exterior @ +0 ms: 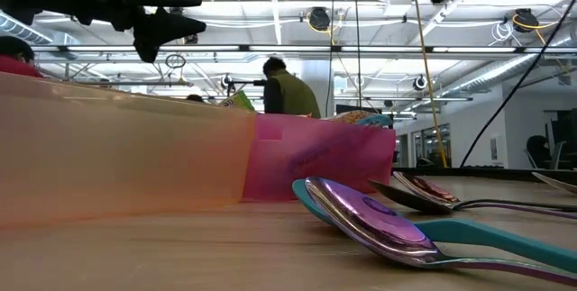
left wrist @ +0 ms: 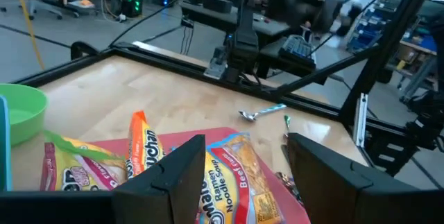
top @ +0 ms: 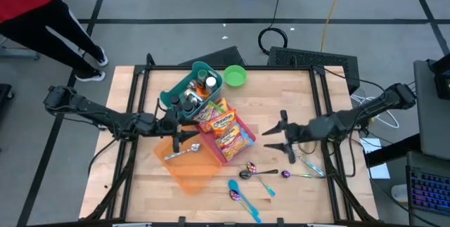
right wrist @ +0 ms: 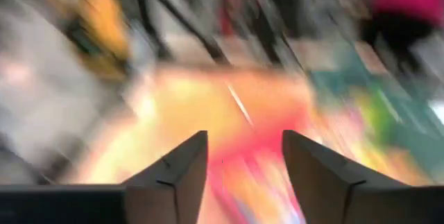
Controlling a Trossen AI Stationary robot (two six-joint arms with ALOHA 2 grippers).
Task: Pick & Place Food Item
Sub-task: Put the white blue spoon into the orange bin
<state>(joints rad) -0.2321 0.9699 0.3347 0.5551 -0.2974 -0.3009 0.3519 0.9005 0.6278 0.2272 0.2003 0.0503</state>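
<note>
Several ramen noodle packets [top: 223, 124] lie in a pink tray [top: 247, 131] at the table's middle; the left wrist view shows the ramen packets [left wrist: 232, 172] from close by. My left gripper [top: 184, 127] hangs open just left of the pink tray, above the orange tray [top: 193, 172], and nothing is between its fingers [left wrist: 182, 168]. My right gripper [top: 278, 136] hangs open to the right of the pink tray, clear of the table. In its blurred wrist view my right gripper [right wrist: 244, 146] has nothing between its fingers.
A teal basket [top: 176, 93] of small items and a green bowl [top: 235, 76] stand at the far middle. A metal spoon [top: 181, 152] lies in the orange tray. Several coloured spoons [top: 247, 172] lie on the wood near the front right. People stand beyond the table.
</note>
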